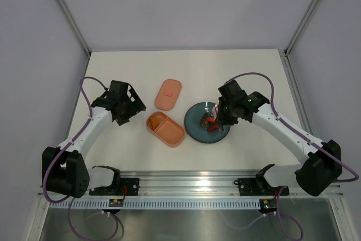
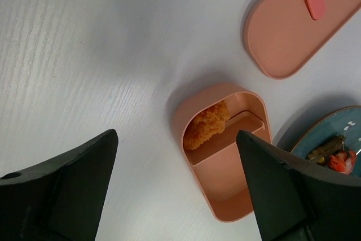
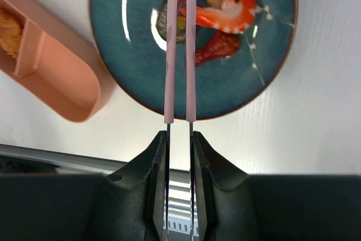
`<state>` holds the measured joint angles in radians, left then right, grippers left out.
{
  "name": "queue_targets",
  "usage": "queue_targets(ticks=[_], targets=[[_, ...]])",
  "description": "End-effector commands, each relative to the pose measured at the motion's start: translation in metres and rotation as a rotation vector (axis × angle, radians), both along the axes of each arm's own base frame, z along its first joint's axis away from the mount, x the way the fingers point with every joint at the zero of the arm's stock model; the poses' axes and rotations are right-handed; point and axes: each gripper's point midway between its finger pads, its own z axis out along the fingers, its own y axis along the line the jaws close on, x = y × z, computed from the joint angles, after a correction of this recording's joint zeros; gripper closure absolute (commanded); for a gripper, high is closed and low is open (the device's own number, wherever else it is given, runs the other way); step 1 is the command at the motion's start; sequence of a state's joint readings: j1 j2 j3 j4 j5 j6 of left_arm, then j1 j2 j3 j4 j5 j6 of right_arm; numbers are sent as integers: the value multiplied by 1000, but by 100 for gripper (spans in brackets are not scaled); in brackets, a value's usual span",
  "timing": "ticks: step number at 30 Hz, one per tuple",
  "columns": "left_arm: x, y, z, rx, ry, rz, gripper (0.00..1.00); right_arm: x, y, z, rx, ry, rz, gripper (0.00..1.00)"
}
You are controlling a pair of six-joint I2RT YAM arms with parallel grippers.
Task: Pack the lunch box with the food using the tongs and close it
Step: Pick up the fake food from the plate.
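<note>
On the white table (image 1: 237,71), between the two arms, the salmon-pink lunch box base (image 1: 166,128) lies open and slantwise, its right end just beside the left rim of the round teal plate (image 1: 194,131). The matching lid (image 1: 168,94) lies flat behind the base, apart from it, with its small red mark (image 2: 314,1) facing up. A low wall divides the base into two compartments, and an orange crumbed piece (image 2: 206,125) sits in the smaller one, at the end nearer the left arm. The left gripper (image 2: 176,135) hangs above the table on the left side of the base, its black fingers (image 2: 73,187) spread wide and touching nothing. The right gripper (image 3: 180,137) is over the right side of the plate, its fingers pressed against the two thin arms of the pale pink tongs (image 3: 180,55), which it pinches almost closed. The tongs reach out over the plate, and their ends run to the top edge of the right wrist view. On the plate lie a bright red and white shrimp-like piece (image 3: 228,12), a darker red piece (image 3: 217,46) and a dark brown piece (image 3: 164,23), this last one directly beside the tong arms. Whether the tong ends hold any food cannot be told.
</note>
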<state>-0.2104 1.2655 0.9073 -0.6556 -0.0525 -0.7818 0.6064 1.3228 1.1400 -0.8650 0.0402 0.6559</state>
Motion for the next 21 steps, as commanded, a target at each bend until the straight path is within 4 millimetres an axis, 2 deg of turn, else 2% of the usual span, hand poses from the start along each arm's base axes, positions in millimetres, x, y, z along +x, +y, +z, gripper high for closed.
queue_targets(ticks=[1,8,12,21], targets=[[12,-4,10,-17,-50,-21,10,-15,-22,-8,-40,37,-65,89],[14,-4,12,-8,-52,-29,10,-44,-23,-24,18,124,-102,72],[16,-6,11,-12,-49,-30,10,-47,-16,-25,53,138,-83,67],[19,-3,15,15,-60,-40,10,-37,-4,-30,72,140,-58,59]])
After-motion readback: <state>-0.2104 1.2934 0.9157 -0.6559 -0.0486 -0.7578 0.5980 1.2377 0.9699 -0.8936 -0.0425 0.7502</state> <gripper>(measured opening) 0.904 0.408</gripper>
